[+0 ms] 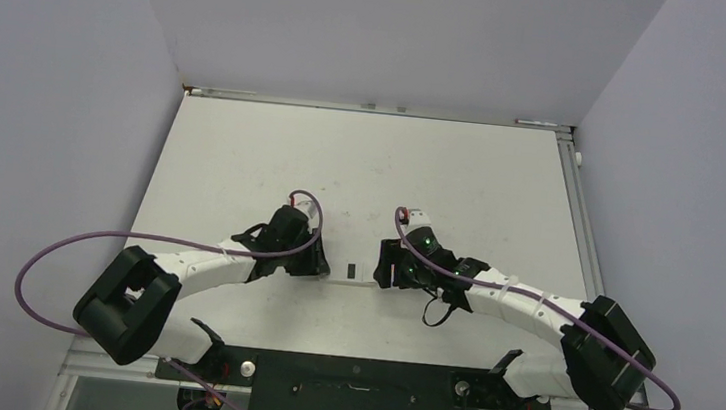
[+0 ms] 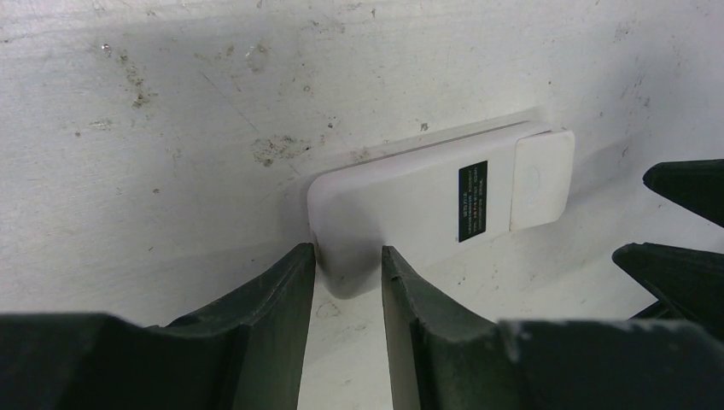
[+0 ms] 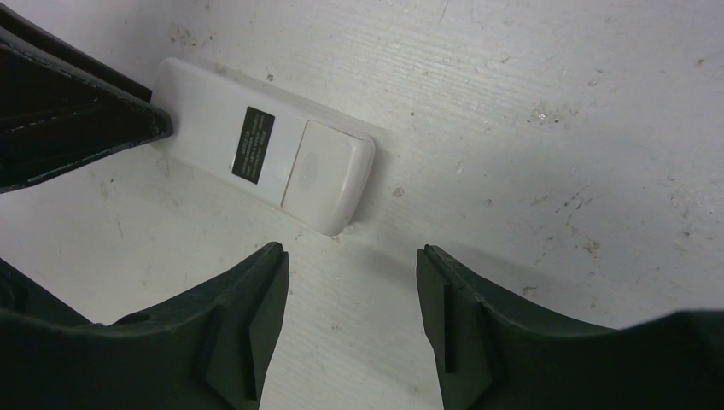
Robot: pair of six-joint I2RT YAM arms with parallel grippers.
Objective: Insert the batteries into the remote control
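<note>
Where the two arms met, a little below the middle of the top view, the remote control (image 1: 348,270) lay flat on the white table (image 1: 243,153) with its plain white back facing up. It sat lengthwise between the left gripper (image 1: 318,264) and the right gripper (image 1: 385,267).

In the left wrist view the remote control (image 2: 427,205) ran from the lower middle of the frame up towards the right. A small black label (image 2: 473,202) sat past its midpoint, and a paler rectangular panel (image 2: 540,178) covered its far end. The left gripper (image 2: 348,256) was clamped on the near end, with one dark finger (image 2: 290,282) pressed against the short edge and the other against the lower long side. The tips of the right gripper (image 2: 674,222) showed at the right edge of that frame, just beyond the panel end and apart from it.

In the right wrist view the remote control (image 3: 265,166) lay on a slant in the upper left, its panel (image 3: 320,166) end nearest the camera and its label (image 3: 253,143) behind that. The right gripper (image 3: 350,256) hung low over the scuffed table (image 3: 555,128) just short of the panel end. Its two fingers stood well apart, with only bare tabletop between them, and neither finger touched the handset. At the upper left of that frame the left gripper (image 3: 85,120) met the remote's far end.

The printing on the label was too small to read.
</note>
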